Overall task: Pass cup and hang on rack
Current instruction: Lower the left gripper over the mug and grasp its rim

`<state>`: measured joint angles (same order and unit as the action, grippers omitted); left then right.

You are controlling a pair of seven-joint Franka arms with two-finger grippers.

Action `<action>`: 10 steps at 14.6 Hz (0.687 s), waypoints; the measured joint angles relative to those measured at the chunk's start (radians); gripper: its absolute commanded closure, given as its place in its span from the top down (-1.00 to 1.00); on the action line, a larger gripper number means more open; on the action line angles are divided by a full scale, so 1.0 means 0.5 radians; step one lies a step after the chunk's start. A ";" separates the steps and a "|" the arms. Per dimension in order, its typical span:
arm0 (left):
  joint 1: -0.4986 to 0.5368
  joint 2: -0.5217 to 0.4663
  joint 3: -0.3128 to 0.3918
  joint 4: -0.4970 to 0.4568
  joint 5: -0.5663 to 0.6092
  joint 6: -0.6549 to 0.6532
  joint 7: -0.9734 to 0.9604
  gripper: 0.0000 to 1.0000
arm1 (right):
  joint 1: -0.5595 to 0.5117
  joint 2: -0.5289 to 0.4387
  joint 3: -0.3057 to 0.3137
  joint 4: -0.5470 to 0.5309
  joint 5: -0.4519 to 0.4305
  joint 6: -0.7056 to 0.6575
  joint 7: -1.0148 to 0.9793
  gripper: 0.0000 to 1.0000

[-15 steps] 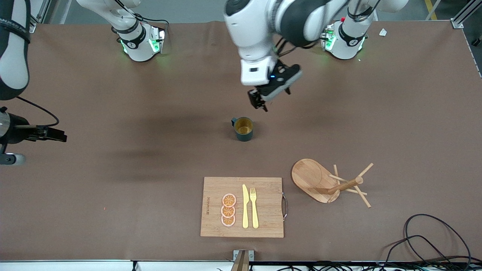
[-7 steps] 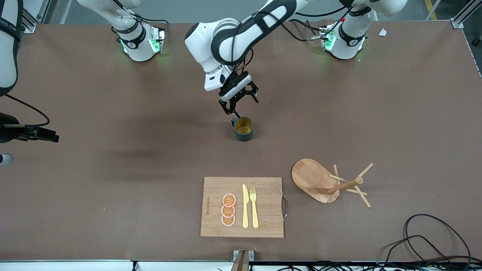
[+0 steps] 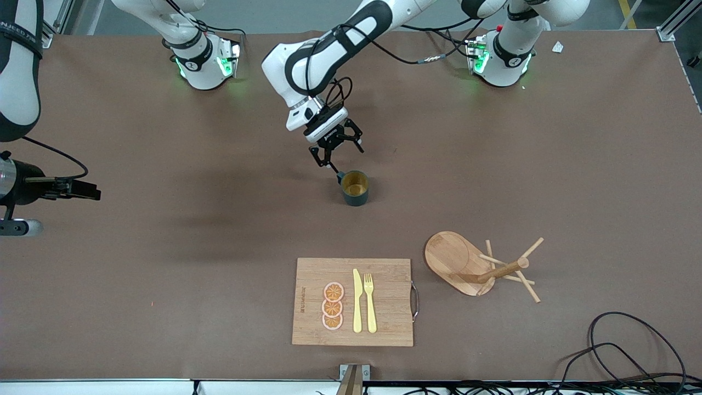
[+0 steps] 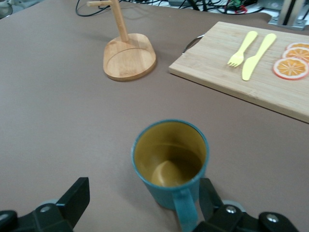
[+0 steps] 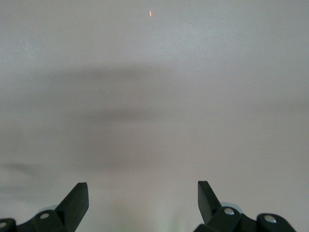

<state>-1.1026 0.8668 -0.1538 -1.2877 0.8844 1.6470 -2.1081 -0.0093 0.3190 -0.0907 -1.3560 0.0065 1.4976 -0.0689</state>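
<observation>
Left gripper (image 3: pixel 335 155): fingers spread, angled down just above the upright cup (image 3: pixel 355 188) at frame centre. Right gripper (image 3: pixel 82 190): spread, empty, waiting at the frame's left edge over bare table (image 3: pixel 164 247).

Arm band (image 3: pixel 19 27) at right-arm end of frame: no readable lettering. Cutting board (image 3: pixel 307 323) edge: brand mark, illegible.

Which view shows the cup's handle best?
The left wrist view: the cup sits at the lower centre of the frame, its handle pointing toward the open left claw. The front view shows the handle only as a small nub. The right wrist view shows only bare table, no cup.
</observation>
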 measured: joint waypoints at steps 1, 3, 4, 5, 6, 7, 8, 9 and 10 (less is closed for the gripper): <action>-0.027 0.026 0.027 0.012 0.002 0.021 -0.018 1.00 | -0.015 -0.005 -0.009 0.001 0.000 -0.003 0.000 1.00; -0.044 0.056 0.049 0.025 0.005 0.044 -0.052 1.00 | -0.036 -0.038 -0.020 -0.008 0.000 -0.014 -0.001 1.00; -0.046 0.066 0.052 0.026 0.005 0.053 -0.070 1.00 | -0.038 -0.070 -0.021 -0.029 0.000 -0.014 -0.001 1.00; -0.046 0.077 0.056 0.026 0.011 0.069 -0.085 1.00 | -0.038 -0.113 -0.018 -0.062 0.000 -0.010 -0.001 1.00; -0.047 0.092 0.064 0.027 0.039 0.093 -0.103 1.00 | -0.037 -0.159 -0.014 -0.098 0.000 -0.003 -0.001 1.00; -0.048 0.111 0.069 0.027 0.074 0.123 -0.114 1.00 | -0.035 -0.203 -0.009 -0.130 0.000 -0.002 0.000 1.00; -0.051 0.133 0.074 0.028 0.098 0.151 -0.124 1.00 | -0.033 -0.242 -0.004 -0.154 0.000 -0.002 0.000 1.00; -0.057 0.153 0.086 0.030 0.110 0.173 -0.135 1.00 | -0.029 -0.277 0.003 -0.174 0.000 -0.005 0.001 1.00; -0.064 0.173 0.105 0.032 0.114 0.194 -0.148 1.00 | -0.024 -0.310 0.007 -0.194 0.000 -0.010 0.002 1.00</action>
<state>-1.1348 0.9533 -0.1014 -1.2717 0.9414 1.7440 -2.1819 -0.0212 0.1638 -0.0872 -1.4533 0.0065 1.4927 -0.0679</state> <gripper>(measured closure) 0.000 0.000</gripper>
